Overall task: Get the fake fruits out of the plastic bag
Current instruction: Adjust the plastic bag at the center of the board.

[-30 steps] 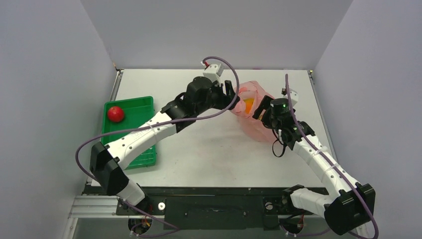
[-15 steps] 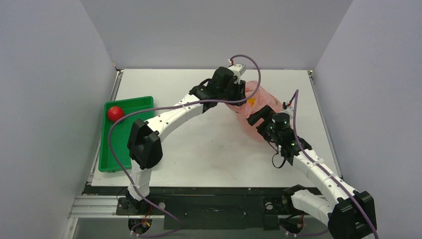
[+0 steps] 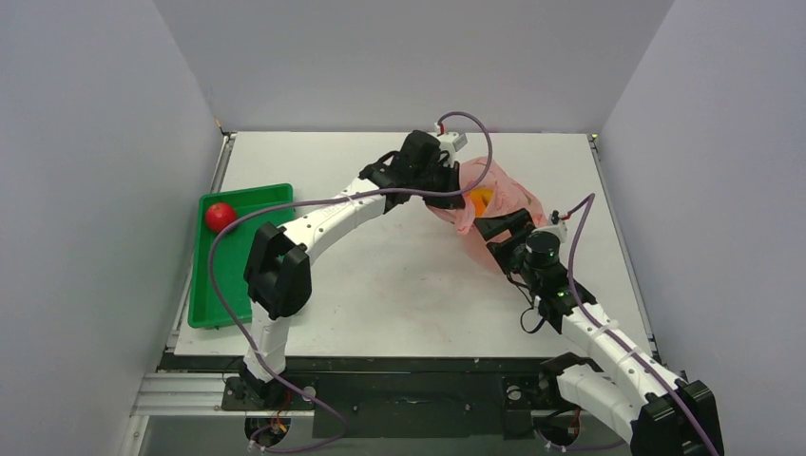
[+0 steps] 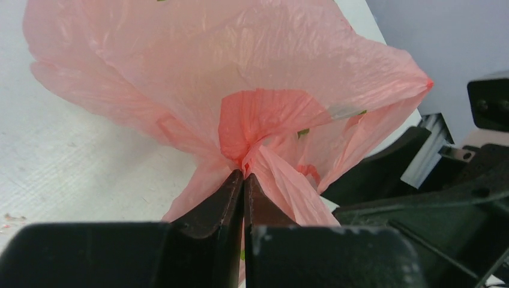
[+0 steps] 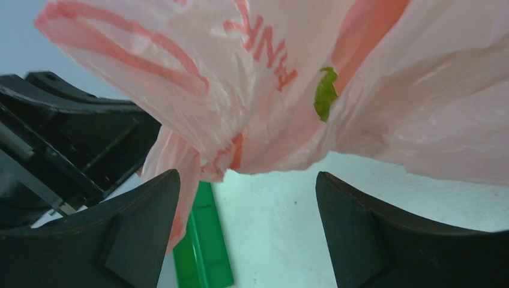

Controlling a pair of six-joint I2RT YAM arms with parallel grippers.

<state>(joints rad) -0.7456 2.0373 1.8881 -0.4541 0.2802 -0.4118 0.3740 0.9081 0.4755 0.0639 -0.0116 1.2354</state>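
The pink plastic bag lies at the table's back right, bunched up. Through its film one round orange fake fruit shows; no other fruit is visible in the bag. My left gripper reaches in from the left and is shut on a gathered fold of the plastic bag, the film pinched at the tips of the left gripper. Just in front of the bag my right gripper is open. In its wrist view the plastic bag hangs over the right gripper, with one strip draped on the left finger.
A green tray at the left edge holds a red round fruit; the green tray also shows past the right gripper. A small green spot shows through the bag. Grey walls close in the table's sides.
My left gripper has moved down at the bag and closed on a fold of it. My right arm has shifted only slightly, its gripper still open.
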